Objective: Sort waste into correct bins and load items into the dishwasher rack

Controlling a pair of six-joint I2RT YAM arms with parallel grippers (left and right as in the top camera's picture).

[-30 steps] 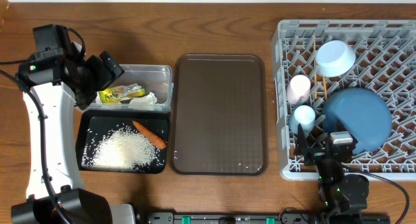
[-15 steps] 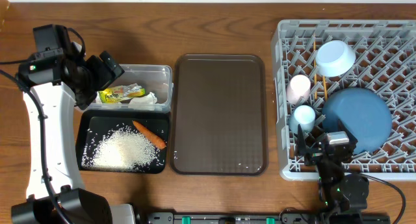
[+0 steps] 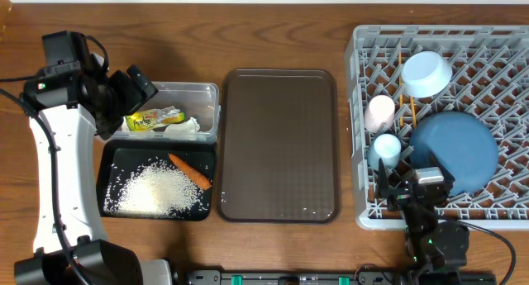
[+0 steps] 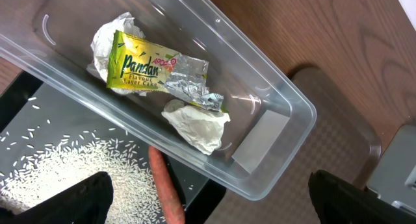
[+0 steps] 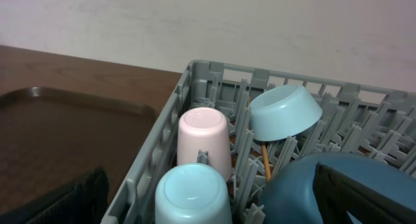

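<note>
The work looks all but finished; the snack wrapper [image 4: 140, 63] and tissue [image 4: 195, 123] lie in the clear box [image 3: 208, 93], while the rice [image 3: 157, 190] and carrot [image 3: 190, 171] sit in the black tray [image 3: 109, 163]. The plate [image 3: 459, 149], bowl [image 3: 426, 73], pink cup [image 3: 381, 111], light-blue cup [image 3: 386, 146] and chopsticks [image 3: 402, 95] stand in the dishwasher rack [image 3: 496, 41]. The left gripper [image 3: 126, 102] hovers over the box and the right gripper [image 3: 413, 186] over the rack's front edge, both spread wide and carrying nothing. Pale specks on the serving tray [image 3: 278, 144] may be stray grains, too small to tell; pegs and the bowl hide most of the chopsticks.
</note>
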